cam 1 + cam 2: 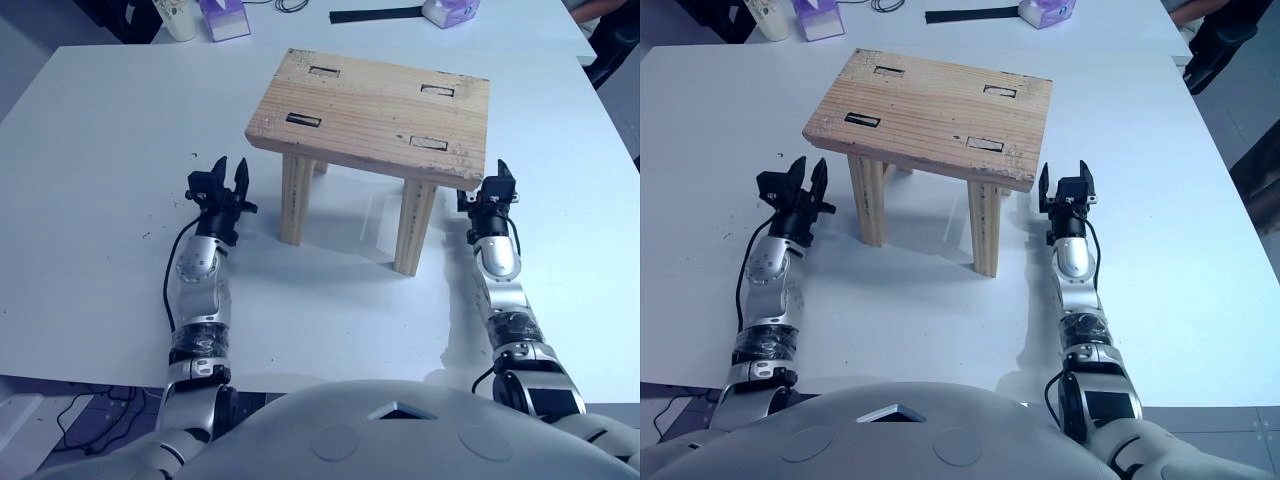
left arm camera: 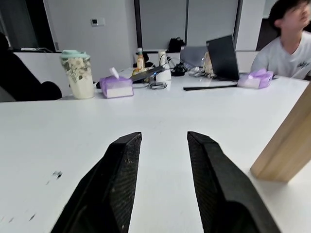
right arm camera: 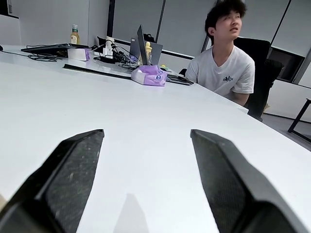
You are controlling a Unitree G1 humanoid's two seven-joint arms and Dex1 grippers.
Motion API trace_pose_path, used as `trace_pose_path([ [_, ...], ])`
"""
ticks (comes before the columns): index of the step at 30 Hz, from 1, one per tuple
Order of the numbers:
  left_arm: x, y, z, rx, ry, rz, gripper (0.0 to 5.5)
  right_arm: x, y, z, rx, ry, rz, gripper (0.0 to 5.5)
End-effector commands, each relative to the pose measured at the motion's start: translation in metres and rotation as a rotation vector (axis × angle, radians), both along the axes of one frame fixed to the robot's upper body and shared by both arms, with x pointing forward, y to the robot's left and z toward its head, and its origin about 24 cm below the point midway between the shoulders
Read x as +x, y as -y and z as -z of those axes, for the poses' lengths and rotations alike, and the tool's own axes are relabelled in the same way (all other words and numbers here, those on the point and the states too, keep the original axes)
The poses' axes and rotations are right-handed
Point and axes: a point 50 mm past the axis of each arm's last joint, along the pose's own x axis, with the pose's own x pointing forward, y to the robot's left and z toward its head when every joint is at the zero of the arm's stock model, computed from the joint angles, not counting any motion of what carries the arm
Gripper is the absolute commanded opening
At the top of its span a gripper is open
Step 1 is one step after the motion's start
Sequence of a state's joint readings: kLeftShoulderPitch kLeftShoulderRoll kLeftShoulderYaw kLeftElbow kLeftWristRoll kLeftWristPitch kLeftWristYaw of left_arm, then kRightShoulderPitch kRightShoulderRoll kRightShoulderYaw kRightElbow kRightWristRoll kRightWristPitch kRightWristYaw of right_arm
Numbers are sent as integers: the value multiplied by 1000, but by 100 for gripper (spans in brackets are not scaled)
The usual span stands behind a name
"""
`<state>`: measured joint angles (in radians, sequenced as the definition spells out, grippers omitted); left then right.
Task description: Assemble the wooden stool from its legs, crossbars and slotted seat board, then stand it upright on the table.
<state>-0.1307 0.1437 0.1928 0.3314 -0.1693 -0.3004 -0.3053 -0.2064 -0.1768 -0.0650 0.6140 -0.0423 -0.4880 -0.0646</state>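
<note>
Two grippers hover low over the white table (image 1: 90, 140), one at each side of the assembled stool (image 1: 370, 105). On the left, the left gripper (image 1: 229, 168) points away from the robot with its two fingers spread apart and nothing between them. It is near the stool's front left leg (image 1: 297, 195) but apart from it. In the middle of the table the stool stands upright on its legs. The seat board (image 1: 930, 100) lies flat on top, with four dark rectangular slots in it. The front right leg (image 1: 413, 225) stands on the tabletop. On the right, the right gripper (image 1: 1065, 180) sits near that leg, clear of the wood, its fingers wide apart and empty. Along the table's far edge stand a patterned cup (image 2: 77, 73), a purple tissue box (image 2: 116, 86), a black strip (image 1: 375, 15) and a second purple tissue box (image 3: 150, 75).
</note>
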Motion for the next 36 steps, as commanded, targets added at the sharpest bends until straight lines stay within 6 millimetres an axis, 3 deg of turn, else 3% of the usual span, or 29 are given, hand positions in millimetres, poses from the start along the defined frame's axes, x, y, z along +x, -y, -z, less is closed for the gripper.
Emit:
trace_pose_path([
  [1, 8, 3, 5, -29, -11, -16, 175, 12, -6, -4, -5, 19, -11, 327],
  [7, 9, 10, 16, -63, -29, -69, 175, 25, -1, -4, 19, -3, 17, 327],
  [12, 7, 18, 22, -79, -36, -77, 255, 33, -2, -5, 27, -15, 13, 330],
  [24, 2, 30, 37, -42, -81, -124, 255, 31, 5, 1, 37, -62, 1, 330],
  [36, 17, 39, 28, -42, -47, -104, 255, 36, 10, -3, 44, -59, 27, 330],
])
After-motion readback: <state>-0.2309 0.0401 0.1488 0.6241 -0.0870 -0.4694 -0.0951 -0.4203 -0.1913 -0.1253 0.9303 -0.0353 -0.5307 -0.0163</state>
